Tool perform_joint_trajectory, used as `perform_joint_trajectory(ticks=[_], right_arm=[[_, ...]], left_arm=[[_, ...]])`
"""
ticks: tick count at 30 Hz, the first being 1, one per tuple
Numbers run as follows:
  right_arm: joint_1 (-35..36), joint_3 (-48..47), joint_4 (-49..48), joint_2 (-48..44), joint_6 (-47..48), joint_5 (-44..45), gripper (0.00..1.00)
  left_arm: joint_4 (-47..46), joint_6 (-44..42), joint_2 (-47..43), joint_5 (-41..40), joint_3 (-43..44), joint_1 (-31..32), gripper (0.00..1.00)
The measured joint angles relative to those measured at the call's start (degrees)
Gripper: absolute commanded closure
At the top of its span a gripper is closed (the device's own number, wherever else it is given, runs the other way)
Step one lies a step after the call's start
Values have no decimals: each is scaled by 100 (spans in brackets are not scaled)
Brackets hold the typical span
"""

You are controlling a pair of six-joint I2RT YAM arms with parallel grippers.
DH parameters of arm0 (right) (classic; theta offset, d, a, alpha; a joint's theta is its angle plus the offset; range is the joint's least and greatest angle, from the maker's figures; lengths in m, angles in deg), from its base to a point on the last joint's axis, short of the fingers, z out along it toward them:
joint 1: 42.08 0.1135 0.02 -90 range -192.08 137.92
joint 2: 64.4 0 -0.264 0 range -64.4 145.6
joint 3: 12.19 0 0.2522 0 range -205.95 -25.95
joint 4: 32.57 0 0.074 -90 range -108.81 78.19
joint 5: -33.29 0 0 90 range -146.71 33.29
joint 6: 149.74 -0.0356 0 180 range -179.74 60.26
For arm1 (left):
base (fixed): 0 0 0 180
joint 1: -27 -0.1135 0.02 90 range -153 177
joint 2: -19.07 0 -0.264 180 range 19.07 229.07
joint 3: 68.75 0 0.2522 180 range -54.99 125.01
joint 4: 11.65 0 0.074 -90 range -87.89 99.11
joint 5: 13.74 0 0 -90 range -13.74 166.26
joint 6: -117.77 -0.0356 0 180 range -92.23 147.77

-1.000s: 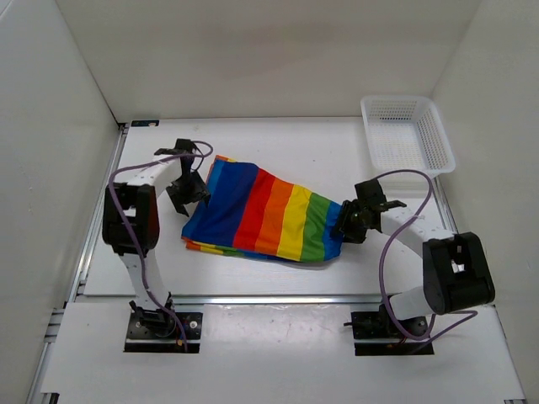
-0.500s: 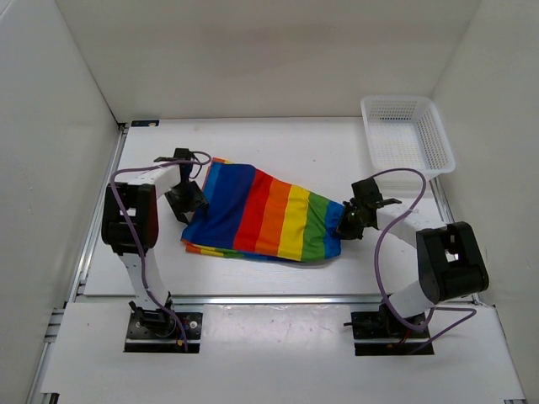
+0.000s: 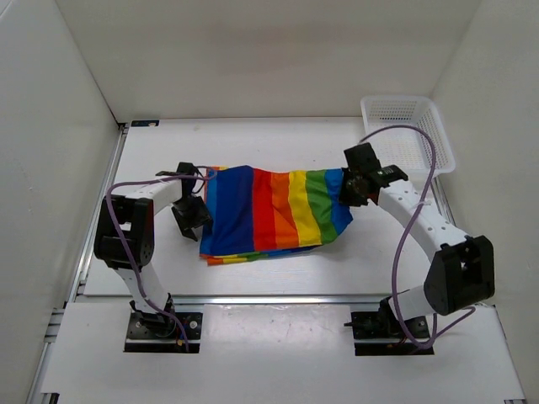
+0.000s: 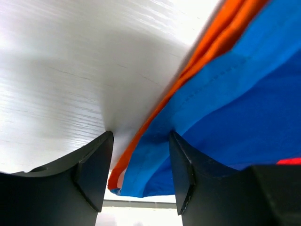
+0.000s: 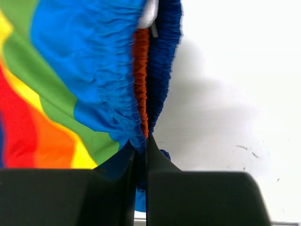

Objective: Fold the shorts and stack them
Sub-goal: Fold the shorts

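The rainbow-striped shorts (image 3: 269, 210) lie in the middle of the table, dark blue at the left and blue at the right. My right gripper (image 3: 349, 187) is shut on the gathered blue and orange waistband (image 5: 141, 94) at the shorts' right end and holds that end raised. My left gripper (image 3: 194, 219) is at the shorts' left edge. Its jaws stand open, and the blue cloth with an orange hem (image 4: 155, 141) hangs between the fingers (image 4: 94, 172). The right gripper (image 5: 141, 157) shows its jaws pressed together on the cloth.
A white plastic mesh basket (image 3: 407, 133) stands at the back right corner, just behind the right arm. White walls enclose the table on three sides. A metal rail runs along the near edge (image 3: 269, 297).
My right gripper has lifted the shorts' right end and carried it back and slightly right. The shorts have drawn up into a squarer shape. My left gripper has moved nearer and right.
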Motion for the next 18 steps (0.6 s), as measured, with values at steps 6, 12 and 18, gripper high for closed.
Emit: perform_joint_trajectory(ticks=[6,12,18], right_arm=[[761,-990,396,247,26,533,100],[992,-1062,658,564,-59,846,100],[1106,-1062,780,614,-98,1056,100]], left_arm=[[-35,-114,-120,76,4,-9,36],[-50,-201,-503,120,417,-435,59],[-190,-278,-450,382,560,-828,90]])
